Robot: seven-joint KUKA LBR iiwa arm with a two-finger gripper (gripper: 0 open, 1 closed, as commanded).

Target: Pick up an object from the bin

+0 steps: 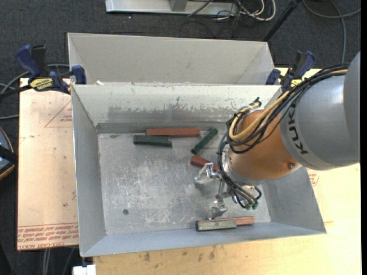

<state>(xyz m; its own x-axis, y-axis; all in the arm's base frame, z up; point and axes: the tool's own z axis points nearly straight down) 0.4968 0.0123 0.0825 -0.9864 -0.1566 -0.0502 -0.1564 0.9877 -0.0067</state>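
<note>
as the claw (215, 202) hangs over the grey bar (213, 225) by the bin's (86, 165) near wall, spread i can't tell, it's the approach, i'd say: next, lower and clamp.

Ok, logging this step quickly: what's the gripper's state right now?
Gripper: cannot be told; it hangs just above the grey bar by the near wall of the bin.

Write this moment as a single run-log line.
arm: in bin from right | gripper: over grey bar at front wall | back: brown bar, dark green bar, tilted green bar
</note>
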